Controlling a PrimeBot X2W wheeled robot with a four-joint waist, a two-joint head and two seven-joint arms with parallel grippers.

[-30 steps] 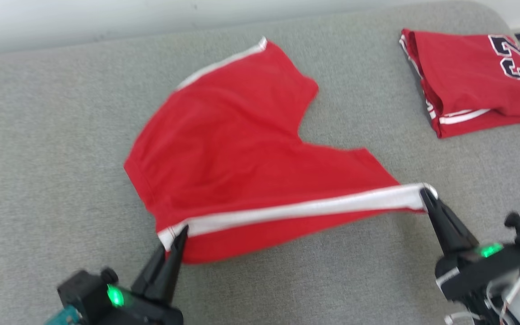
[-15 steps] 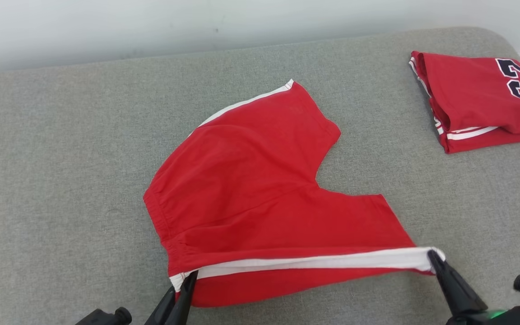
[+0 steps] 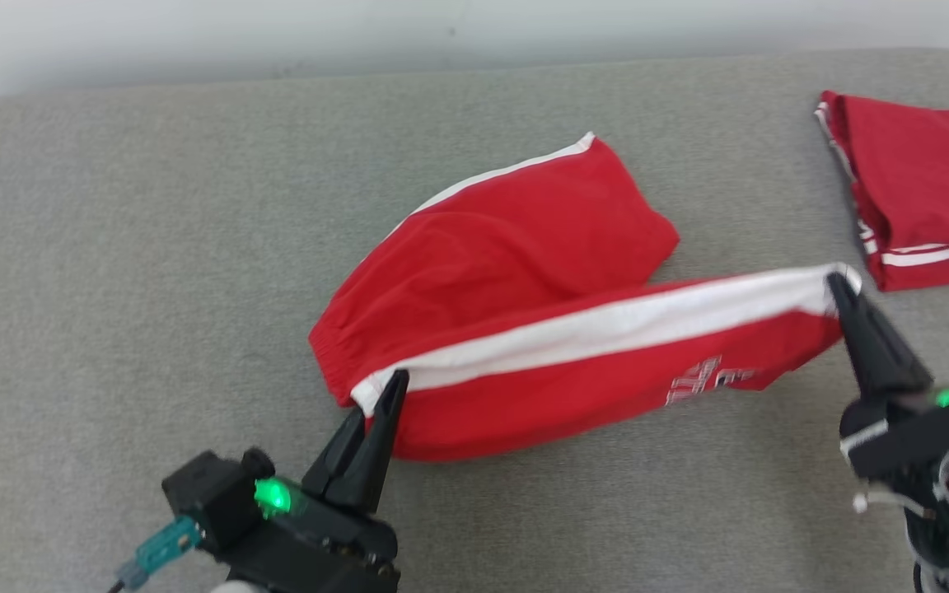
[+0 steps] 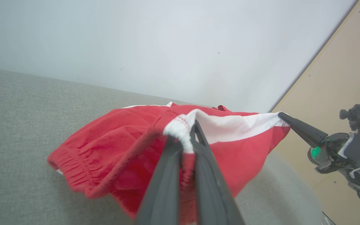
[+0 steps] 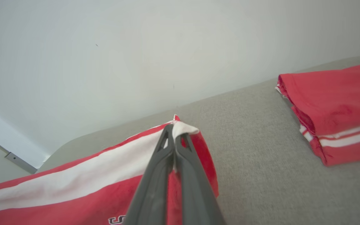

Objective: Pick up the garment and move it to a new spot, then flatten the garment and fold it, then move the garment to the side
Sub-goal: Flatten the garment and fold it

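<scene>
Since half a second ago, the white-striped edge of the red shorts (image 3: 516, 239) has been carried up the frame and over the far leg, so that a printed underside is exposed. The waistband end of that stripe is pinched by the left hand (image 3: 398, 379), closed tight at lower centre-left. The hem end is pinched by the right hand (image 3: 837, 282), likewise closed, at centre right. Between them the stripe is stretched taut above the grey surface (image 3: 112, 247), on which the rest of the shorts lies at mid-frame. A folded red jersey (image 3: 927, 181) is seen at the upper right edge.
</scene>
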